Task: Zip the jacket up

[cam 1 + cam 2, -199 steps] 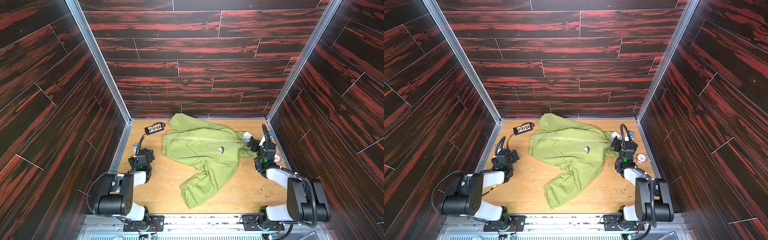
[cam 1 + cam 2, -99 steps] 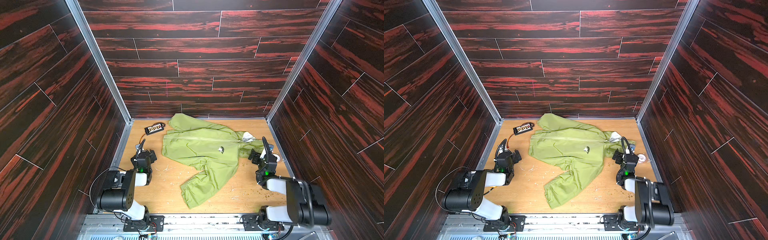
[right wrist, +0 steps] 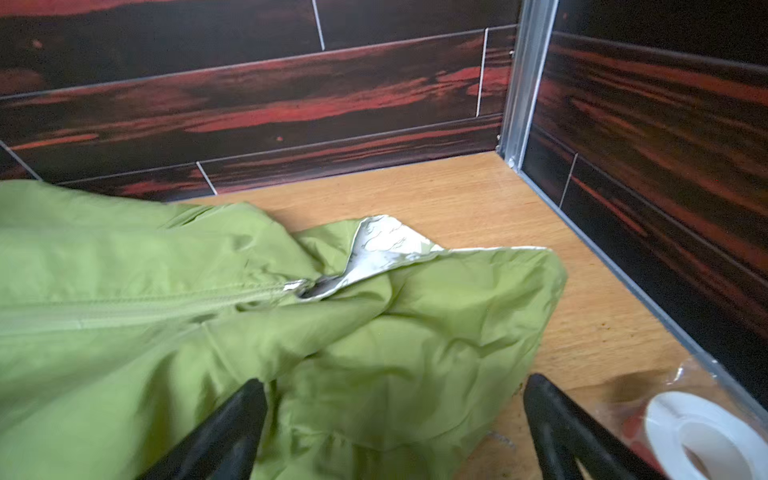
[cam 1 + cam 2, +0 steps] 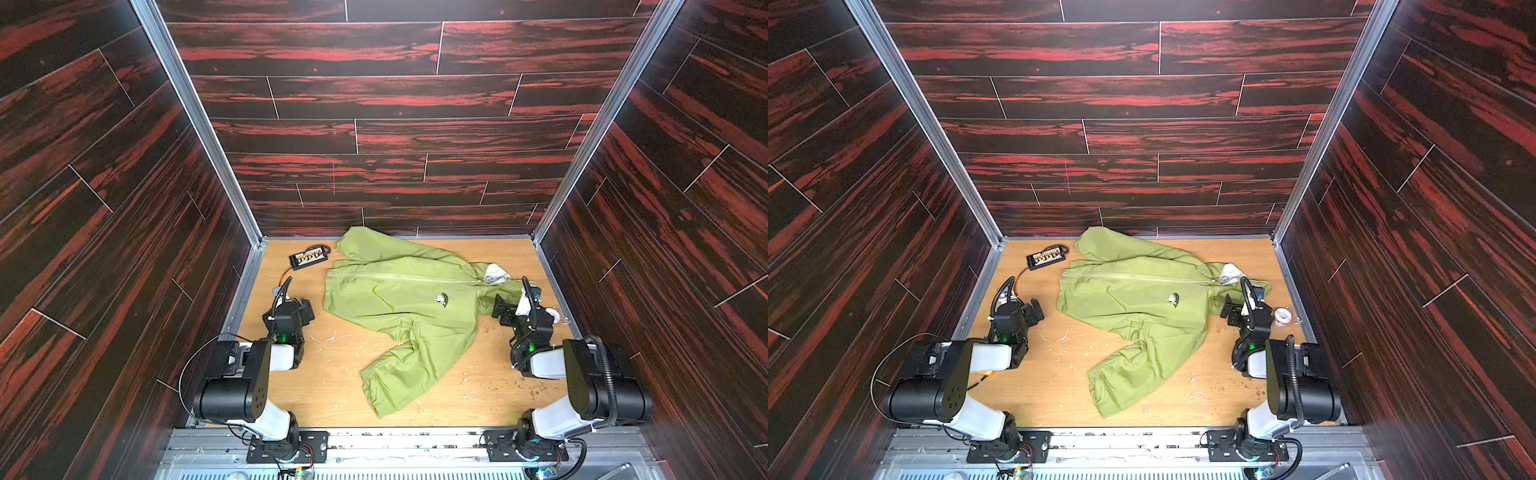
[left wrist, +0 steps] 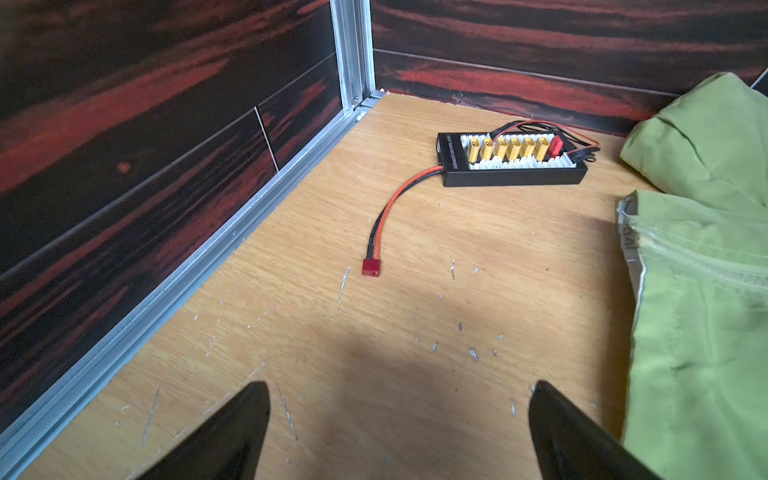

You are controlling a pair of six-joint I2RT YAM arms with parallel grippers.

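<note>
Wood-grain counter (image 4: pixel 324 395) enclosed by dark, red-streaked walls; the olive jacket (image 4: pixel 407 307) lies flat at centre frame in both top views.
The left pincer (image 5: pixel 399 390) is spread over bare counter and holds nothing. The right pincer (image 3: pixel 395 382) is spread above the jacket's edge and pinches nothing. The fabric appears thin, light, soft and slippery, so it will likely bunch under pull. Recommended hold: the metal zipper slider (image 3: pixel 296 286), centre frame beside the pale lining, with the hem end pinned.

Jacket (image 4: pixel 399 299) on the table (image 4: pixel 332 395), centre, hood (image 4: pixel 505 286) end right — board (image 4: pixel 308 257) at far left, tape (image 4: pixel 1283 314) by the right wall (image 4: pixel 602 311), near the hood.
</note>
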